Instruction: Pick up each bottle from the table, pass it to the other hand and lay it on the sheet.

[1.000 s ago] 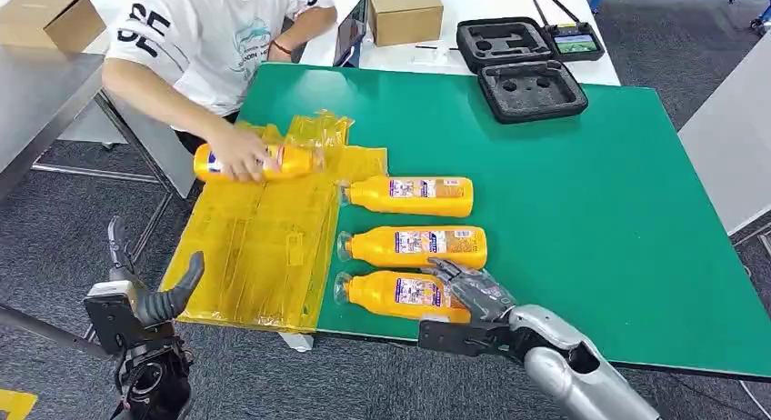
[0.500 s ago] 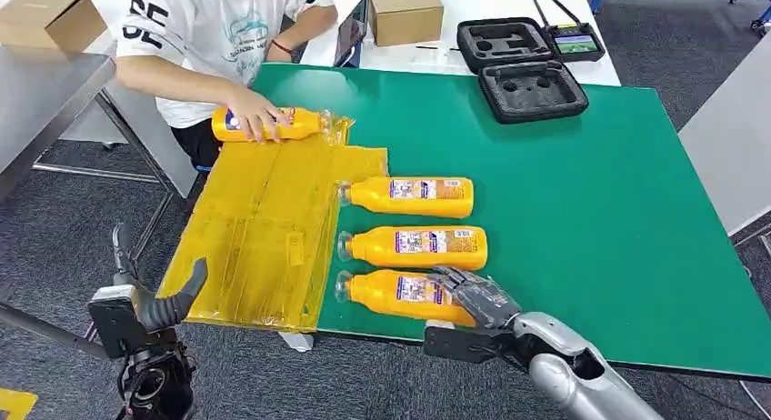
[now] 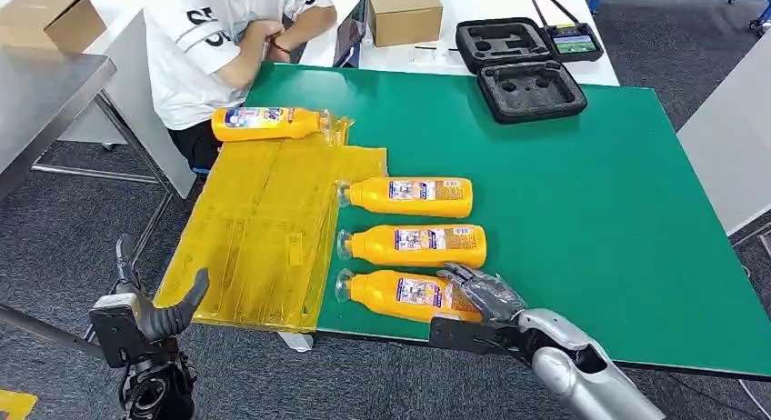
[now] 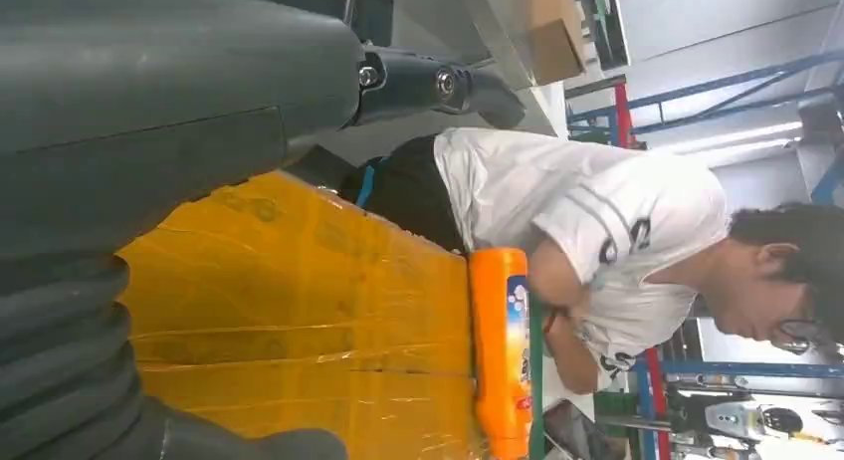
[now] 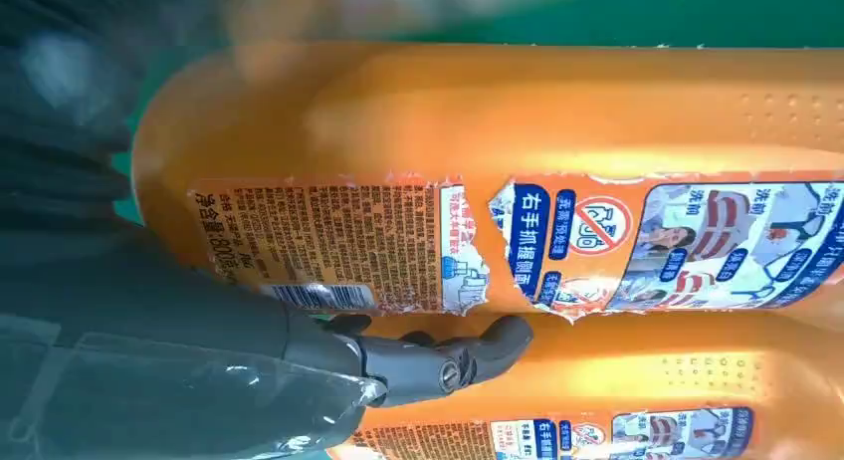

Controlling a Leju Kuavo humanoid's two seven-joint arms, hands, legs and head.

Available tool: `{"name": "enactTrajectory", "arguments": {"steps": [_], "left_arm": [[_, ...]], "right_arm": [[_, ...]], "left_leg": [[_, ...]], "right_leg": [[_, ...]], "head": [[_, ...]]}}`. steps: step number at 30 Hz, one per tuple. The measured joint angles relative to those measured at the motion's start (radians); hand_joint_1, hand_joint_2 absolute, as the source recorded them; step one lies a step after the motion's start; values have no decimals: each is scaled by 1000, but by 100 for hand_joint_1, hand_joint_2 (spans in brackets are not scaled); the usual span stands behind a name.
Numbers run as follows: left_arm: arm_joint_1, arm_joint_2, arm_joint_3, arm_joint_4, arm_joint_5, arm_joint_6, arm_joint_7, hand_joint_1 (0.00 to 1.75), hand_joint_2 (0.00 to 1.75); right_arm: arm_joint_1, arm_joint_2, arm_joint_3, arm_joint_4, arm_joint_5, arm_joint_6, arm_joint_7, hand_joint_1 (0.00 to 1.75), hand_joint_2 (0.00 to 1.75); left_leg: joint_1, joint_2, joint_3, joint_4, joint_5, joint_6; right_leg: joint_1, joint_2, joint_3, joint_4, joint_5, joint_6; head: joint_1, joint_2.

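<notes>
Four orange bottles in sight. One (image 3: 269, 123) lies at the far edge of the yellow sheet (image 3: 255, 238), near a seated person (image 3: 223, 47). Three lie side by side on the green worktop (image 3: 591, 211), just right of the sheet, caps toward it: far bottle (image 3: 409, 196), middle bottle (image 3: 416, 246), nearest bottle (image 3: 400, 294).

Right robot hand (image 3: 480, 293) sits over the base end of the nearest bottle, fingers draped on it. Wrist view shows a finger lying along the label, between this bottle and the middle one. Cannot tell whether the fingers have closed into a grip; bottle rests flat on the worktop.

Left robot hand (image 3: 155, 313) hangs off the worktop's near-left corner, beside the sheet, fingers apart, holding nothing.

Step in hand, as judged: pick-up of the nearest bottle. Next calls for a firm wrap round the body, a clean lift clear of its close neighbour, then a swing left to meet the waiting left robot hand.
</notes>
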Motion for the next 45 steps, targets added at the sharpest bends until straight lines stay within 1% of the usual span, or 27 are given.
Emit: {"name": "enactTrajectory", "arguments": {"steps": [2,3,9,11,13,15,18,21,23,28,31,36,40,42,45], "left_arm": [[2,-2,0,0,1,0,0,0,175],[2,-2,0,0,1,0,0,0,175],[5,-7,0,0,3,0,1,0,175],[6,-8,0,-2,3,0,2,0,175],[6,-9,0,-3,4,0,2,0,175],[8,-10,0,-5,6,0,2,0,175],[8,-12,0,-5,11,-11,2,0,175],[8,-16,0,-5,24,-29,0,0,175],[13,-23,-1,-15,41,-40,-1,0,175],[36,-32,-1,-51,56,-48,-1,0,175],[59,-36,-1,-94,93,-72,-3,0,175],[116,-42,-1,-219,155,-146,22,0,175],[134,-42,-2,-274,165,-176,37,0,175],[133,-39,-15,-280,200,-238,71,0,175],[114,-28,-61,-267,251,-350,123,0,175]], "right_arm": [[-5,2,0,8,0,5,-2,164,175],[-6,3,0,10,0,6,-3,169,175],[-15,10,0,24,0,7,-10,168,175],[-15,14,1,29,3,7,-11,175,175],[-17,16,1,33,3,8,-15,175,175],[-20,21,1,38,-14,8,-35,175,175],[-14,36,-1,44,-115,8,-136,175,175],[7,85,-34,44,-240,-44,-260,175,175],[18,128,-62,44,-297,-94,-303,175,175],[33,198,-97,44,-329,-132,-332,175,175],[48,234,-123,44,-370,-187,-373,175,175],[85,309,-156,42,-369,-293,-362,175,175],[106,339,-178,41,-370,-307,-363,175,175],[117,349,-191,42,-382,-313,-395,175,175],[125,377,-208,63,-413,-309,-480,175,175]], "left_leg": [[0,0,0,0,0,0],[0,0,0,0,0,0],[0,0,0,0,0,0],[0,0,0,0,0,0],[0,0,0,0,0,0],[0,0,0,0,0,0],[0,0,0,0,0,0],[0,0,0,0,0,0],[1,1,0,0,0,0],[1,0,-1,0,0,0],[0,0,-2,0,0,0],[1,0,-2,0,0,0],[1,0,-1,0,0,-1],[1,0,-2,0,0,0],[1,0,-2,0,0,0]], "right_leg": [[0,0,0,0,0,0],[0,0,0,0,0,0],[0,0,0,0,0,0],[0,0,0,0,0,0],[0,0,0,0,0,0],[0,0,0,0,0,0],[0,0,0,0,0,0],[0,0,0,0,0,0],[1,0,-1,0,0,0],[1,0,-1,0,-1,0],[0,0,-1,0,0,0],[1,0,-2,0,-1,0],[1,0,-2,0,-1,0],[1,0,-2,0,-1,0],[0,0,-2,0,-1,0]], "head": [[0,0],[0,0],[0,0],[0,0],[0,0],[0,0],[0,0],[0,0],[0,0],[0,0],[0,0],[0,0],[0,0],[0,0],[0,0]]}}
